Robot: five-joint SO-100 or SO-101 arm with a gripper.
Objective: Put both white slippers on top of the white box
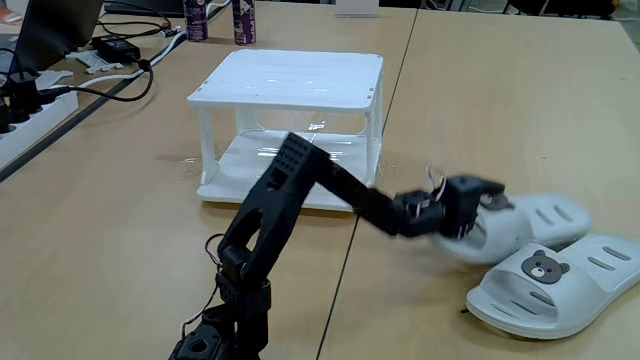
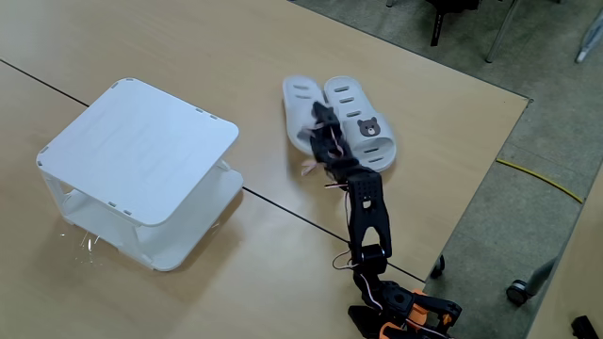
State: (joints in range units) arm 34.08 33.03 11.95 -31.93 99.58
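Two white slippers lie side by side on the wooden table. The one with the bear face showing [image 1: 560,275] [image 2: 347,94] lies free. The other slipper [image 1: 556,212] [image 2: 299,94] has my gripper [image 1: 488,205] [image 2: 318,122] down on its strap, whose bear face is covered. The black gripper head hides the jaws, so I cannot see how they stand. That slipper seems to be tilting up off the table at its strap end. The white box [image 1: 290,75] [image 2: 141,146] stands apart, to the left of the slippers in both fixed views, with nothing on its flat top.
Two dark cans [image 1: 243,20] stand behind the box. A power strip [image 1: 30,115] and black cables [image 1: 120,75] lie at the far left. The table edge [image 2: 490,179] runs close to the right of the slippers, with floor beyond.
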